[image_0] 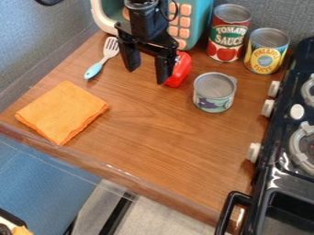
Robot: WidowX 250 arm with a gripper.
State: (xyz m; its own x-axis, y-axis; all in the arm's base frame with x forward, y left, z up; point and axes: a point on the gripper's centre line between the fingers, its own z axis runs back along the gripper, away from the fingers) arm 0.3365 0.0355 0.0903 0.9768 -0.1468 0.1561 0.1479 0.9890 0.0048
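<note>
The black gripper [147, 73] hangs over the back of the wooden counter, its two fingers spread apart with nothing between them. Just behind and beside its right finger is a red object [179, 69], partly hidden by that finger. To the gripper's left lies a slotted spatula [102, 59] with a light blue handle. A small can [214, 92] stands to the right of the gripper. Toward the counter's left front corner lies a folded orange cloth [62, 111].
A teal toy microwave [197, 23] stands behind the gripper. At the back right are a tomato sauce can [228, 34] and a yellow pineapple can [266, 51]. A black toy stove [279, 176] with white knobs borders the right side.
</note>
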